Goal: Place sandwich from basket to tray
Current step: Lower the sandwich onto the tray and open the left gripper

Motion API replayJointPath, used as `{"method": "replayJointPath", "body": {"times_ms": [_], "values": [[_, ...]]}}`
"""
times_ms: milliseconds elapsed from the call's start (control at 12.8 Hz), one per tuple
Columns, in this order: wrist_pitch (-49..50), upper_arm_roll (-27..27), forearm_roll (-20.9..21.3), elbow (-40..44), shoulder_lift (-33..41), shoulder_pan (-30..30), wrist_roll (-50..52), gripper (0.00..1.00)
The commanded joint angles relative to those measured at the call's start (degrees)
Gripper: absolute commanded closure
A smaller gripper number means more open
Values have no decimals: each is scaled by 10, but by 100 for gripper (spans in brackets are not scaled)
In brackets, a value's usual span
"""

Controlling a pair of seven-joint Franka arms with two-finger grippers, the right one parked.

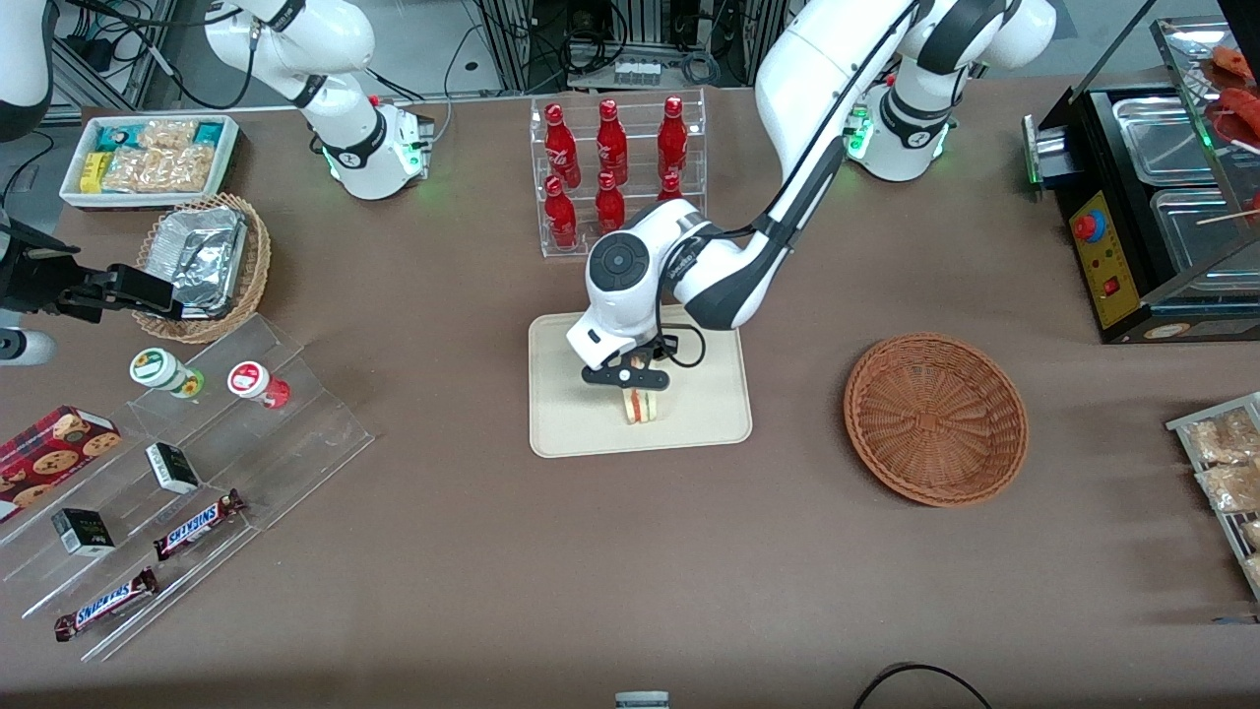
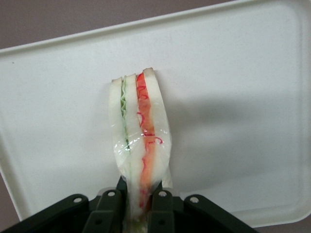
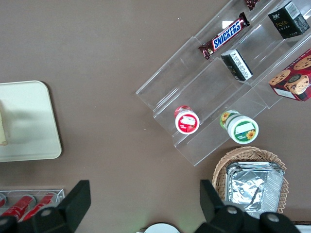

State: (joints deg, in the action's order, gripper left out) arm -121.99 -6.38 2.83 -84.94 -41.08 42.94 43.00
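The end effector (image 1: 638, 380) pinches the sandwich (image 1: 642, 404) by its upper tip, closed on it, standing it cut-edge down on the tray (image 1: 709, 414), probably ready for release; the basket (image 1: 935, 418) sits empty, toward the working arm's end of the tabletop.

"SNICKERS" is printed on two chocolate bars (image 1: 198, 525) (image 1: 106, 603) on the clear stand (image 1: 295, 463).

Left arm bent low, wrist down; tool (image 1: 638, 379) closed on sandwich (image 1: 642, 404), over tray (image 1: 709, 414).
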Motion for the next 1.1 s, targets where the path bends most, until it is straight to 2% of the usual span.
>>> {"method": "replayJointPath", "body": {"times_ms": [0,78,157,626,1017], "values": [[1,8,0,11,-7,9,7,41],[2,8,0,10,-6,9,7,23],[4,8,1,10,-5,9,5,1],[72,17,0,16,68,-7,44,0],[185,19,3,9,170,-83,35,0]]}}
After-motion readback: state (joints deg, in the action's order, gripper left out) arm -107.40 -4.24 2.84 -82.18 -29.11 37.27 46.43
